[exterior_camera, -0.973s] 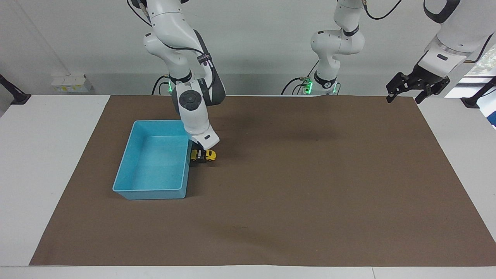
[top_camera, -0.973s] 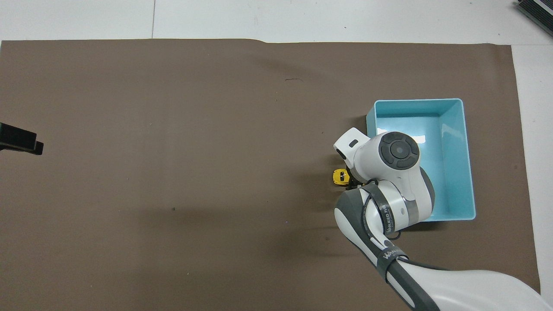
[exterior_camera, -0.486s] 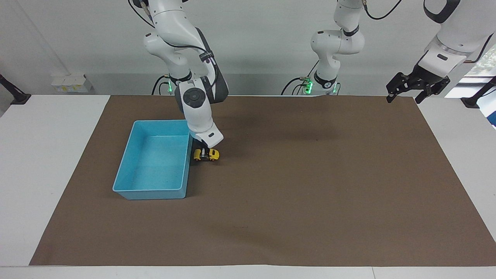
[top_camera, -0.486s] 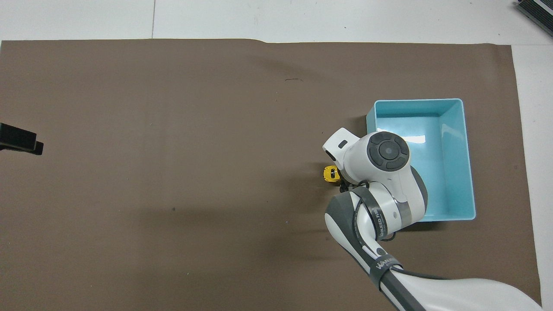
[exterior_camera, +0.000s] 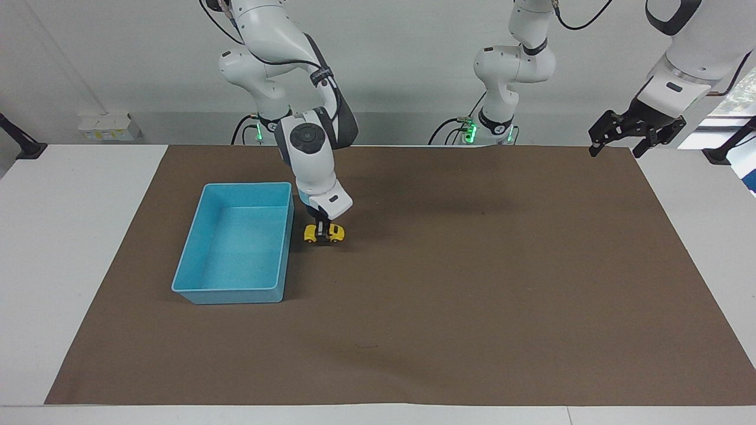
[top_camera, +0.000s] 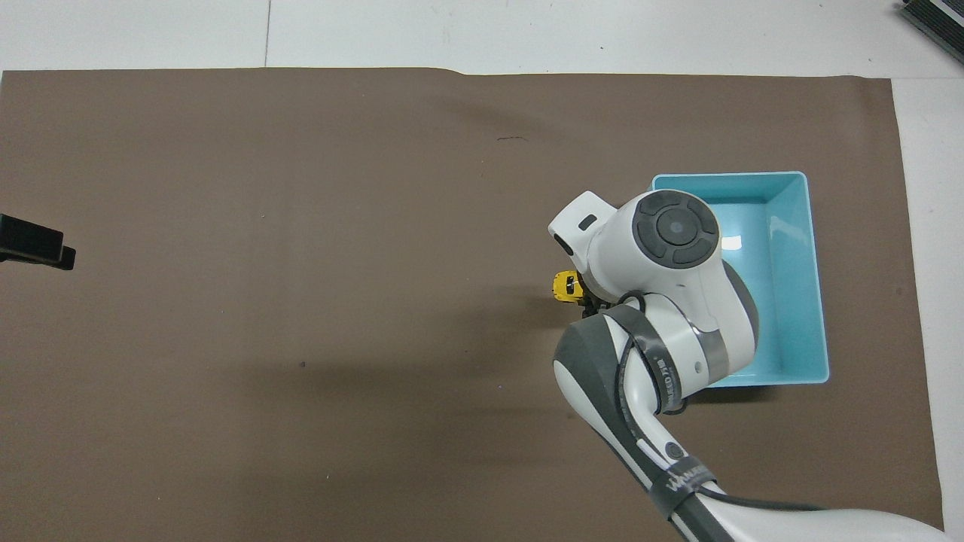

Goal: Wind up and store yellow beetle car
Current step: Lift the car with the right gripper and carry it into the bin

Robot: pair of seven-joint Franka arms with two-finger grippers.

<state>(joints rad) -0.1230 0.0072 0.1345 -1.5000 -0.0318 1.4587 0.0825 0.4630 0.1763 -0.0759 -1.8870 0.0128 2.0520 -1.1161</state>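
Note:
The yellow beetle car hangs in the air over the brown mat, beside the blue bin, toward the left arm's end from it. My right gripper points straight down and is shut on the car's middle. In the overhead view only one end of the car shows past the right wrist, which hides the fingers and part of the bin. My left gripper waits open and empty, raised over the mat's edge at the left arm's end; its tip shows in the overhead view.
The bin holds nothing. The mat covers most of the white table. A small white box lies on the ledge past the table at the right arm's end.
My right gripper has lifted the car off the mat and away from the bin's wall, toward the left arm's end. The left arm has not moved.

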